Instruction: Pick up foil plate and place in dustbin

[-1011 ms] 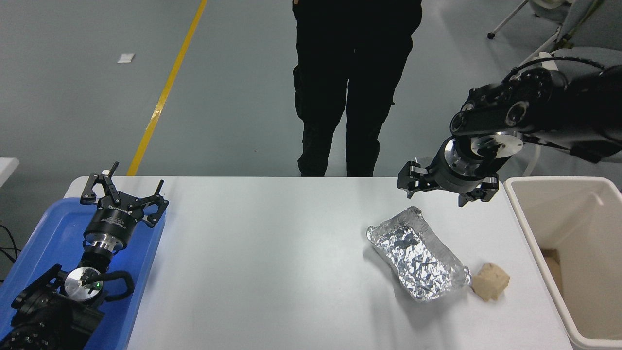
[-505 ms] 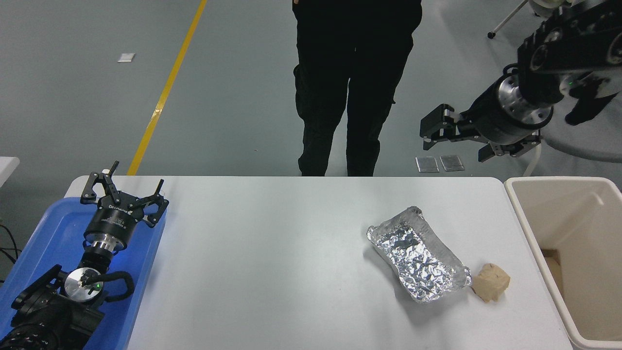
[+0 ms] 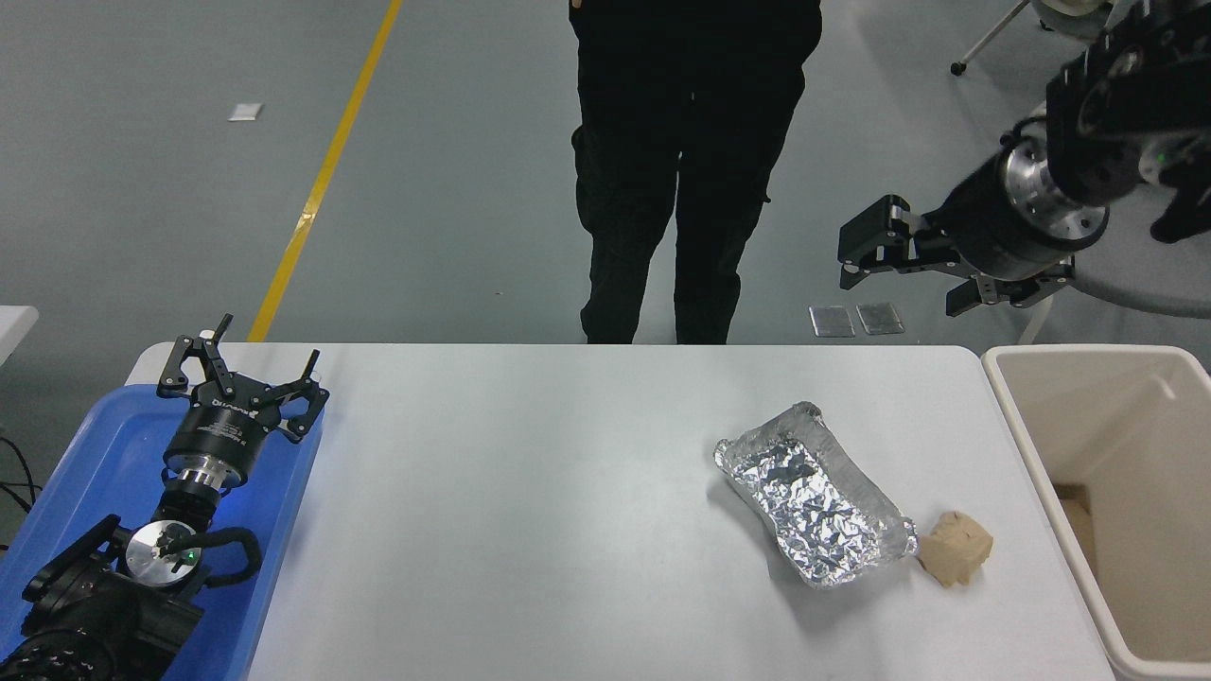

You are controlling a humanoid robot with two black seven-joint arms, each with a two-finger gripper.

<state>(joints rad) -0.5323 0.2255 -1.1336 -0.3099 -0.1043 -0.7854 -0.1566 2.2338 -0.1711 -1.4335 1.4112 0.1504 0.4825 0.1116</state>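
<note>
The white table [image 3: 530, 530] lies bare across the middle of the frame, a wide open stretch. At lower right the foil plate [image 3: 814, 497] sits slantwise, with a tan paper lump [image 3: 956, 549] touching its lower right corner; a strip of bare table separates both from the dustbin [image 3: 1017, 445] at the right edge. Above the plate the table runs clear to its far edge. A person [image 3: 686, 161] stands at top centre. The blue tray [image 3: 66, 473] fills the lower left.
</note>
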